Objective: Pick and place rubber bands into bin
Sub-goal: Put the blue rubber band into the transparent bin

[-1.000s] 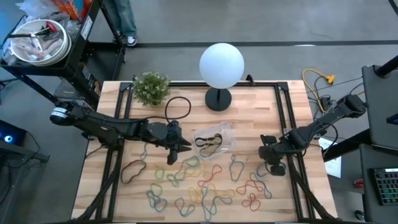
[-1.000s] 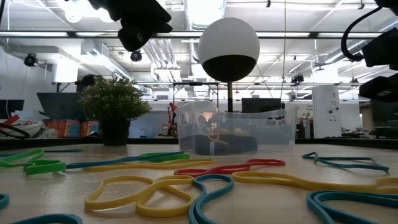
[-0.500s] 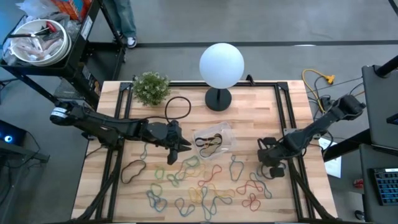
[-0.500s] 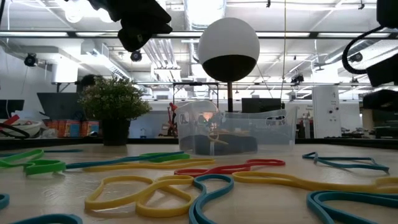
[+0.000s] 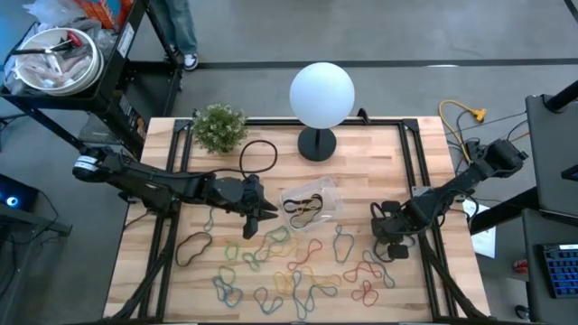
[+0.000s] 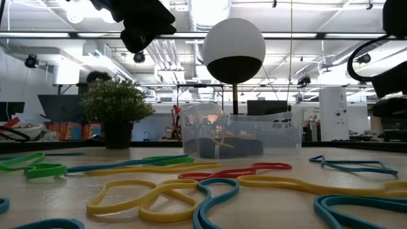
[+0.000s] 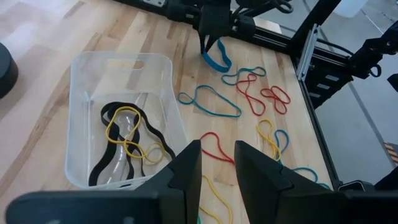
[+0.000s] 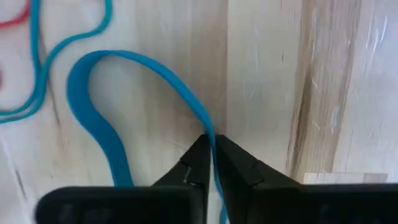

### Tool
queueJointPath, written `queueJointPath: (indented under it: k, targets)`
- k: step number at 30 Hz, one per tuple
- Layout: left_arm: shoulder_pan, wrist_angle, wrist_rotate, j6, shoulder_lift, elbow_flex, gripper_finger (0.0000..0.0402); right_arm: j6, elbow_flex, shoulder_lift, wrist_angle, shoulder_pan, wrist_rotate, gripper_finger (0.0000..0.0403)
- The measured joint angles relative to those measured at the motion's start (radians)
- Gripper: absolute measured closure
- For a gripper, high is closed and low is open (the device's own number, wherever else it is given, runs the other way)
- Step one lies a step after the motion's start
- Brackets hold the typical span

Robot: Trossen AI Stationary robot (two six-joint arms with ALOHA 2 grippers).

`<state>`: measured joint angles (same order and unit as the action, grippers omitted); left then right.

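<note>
Pinching: right gripper (image 8: 213, 152) clamped on thin blue rubber band (image 8: 99, 124), low at the table's right side.
Bin: small clear plastic tray (image 5: 312, 204) lies toward table centre, leftward (nearer the other arm).
Waiting: left gripper (image 7: 217, 163) narrowly parted, empty, beside tray.

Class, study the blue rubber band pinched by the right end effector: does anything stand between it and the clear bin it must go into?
Nothing upright does. Between the right end effector, shut on the blue rubber band, and the bin lie only loose rubber bands flat on the table. The lamp stands behind the bin, off that path.
</note>
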<state>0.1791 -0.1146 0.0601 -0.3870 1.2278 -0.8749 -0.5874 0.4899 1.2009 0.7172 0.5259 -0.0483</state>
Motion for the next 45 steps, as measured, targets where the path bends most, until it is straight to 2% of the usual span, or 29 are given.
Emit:
queueJointPath:
  k: [12, 23, 28, 39, 45]
  targets:
    - [0.001, 0.000, 0.000, 0.001, 0.000, 0.000, 0.0322, 0.027, 0.136, -0.099, -0.026, 0.000, 0.029, 0.0394]
    - [0.000, 0.001, 0.000, 0.002, 0.000, 0.011, 0.0322, 0.075, 0.299, -0.153, -0.031, -0.001, 0.165, 0.0394]
    - [0.000, 0.001, 0.000, 0.002, 0.001, 0.015, 0.0322, 0.134, 0.374, -0.153, -0.048, -0.001, 0.250, 0.0394]
    - [0.000, 0.001, 0.000, 0.002, 0.001, 0.015, 0.0322, 0.321, 0.547, -0.153, -0.052, -0.003, 0.544, 0.0394]
    - [0.000, 0.001, 0.000, 0.002, 0.001, 0.016, 0.0322, 0.415, 0.612, -0.153, -0.060, -0.009, 0.653, 0.0394]
